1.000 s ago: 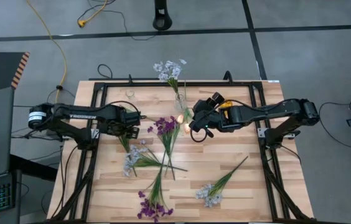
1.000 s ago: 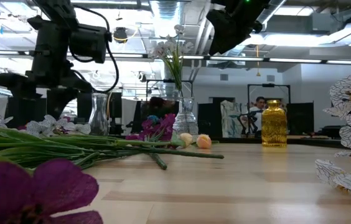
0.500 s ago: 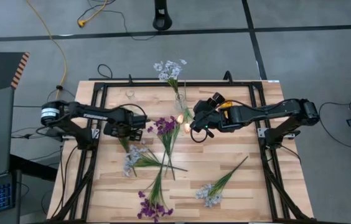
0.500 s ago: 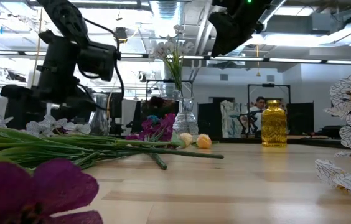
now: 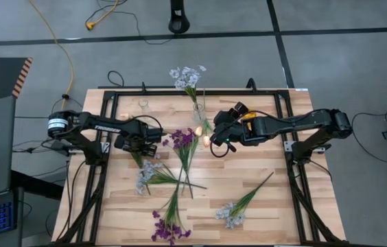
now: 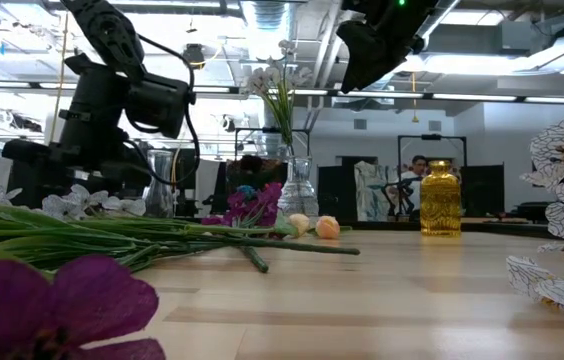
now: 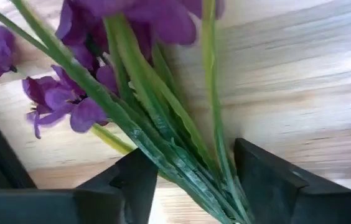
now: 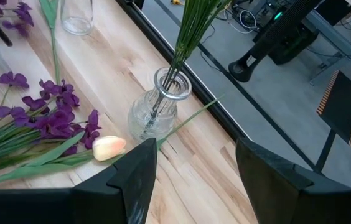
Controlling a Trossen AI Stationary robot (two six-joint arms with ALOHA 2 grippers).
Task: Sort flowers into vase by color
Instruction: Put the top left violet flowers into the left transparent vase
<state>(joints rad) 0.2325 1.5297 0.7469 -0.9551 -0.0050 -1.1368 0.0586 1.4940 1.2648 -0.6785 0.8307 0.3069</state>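
- Your purple sprig (image 5: 182, 141) lies near the middle of the desk (image 5: 262, 206), its blooms just left of the clear vase (image 5: 198, 112) and its long green stem running toward the near edge.
- In the left wrist view another purple sprig's stems (image 7: 163, 146) pass between the two dark fingers (image 7: 269, 180), with purple petals just beyond them.
- The left hand (image 5: 154, 137) sits low over the stems just left of the purple blooms; its fingers stand apart on either side of the stems, and you cannot tell from these views whether they press on them.
- A pale blue-white sprig (image 5: 147, 173) lies just below that hand, crossing the purple stem.
- A third purple sprig (image 5: 168, 227) lies at the near edge, and another pale sprig (image 5: 233, 213) rests to the right of it, well apart from the others.
- The clear vase holds a pale blue-white sprig (image 5: 186, 77) upright; the right wrist view shows its stems (image 8: 188, 37) going into the neck.
- Two peach buds (image 6: 314, 225) lie on the desk just beside that vase.
- A smaller clear vase (image 5: 143, 104) stands near the far left edge.
- The right hand (image 5: 215, 140) hangs above the desk just right of the vase, fingers apart and holding nothing.
- An amber jar (image 6: 440, 198) shows in the low view.
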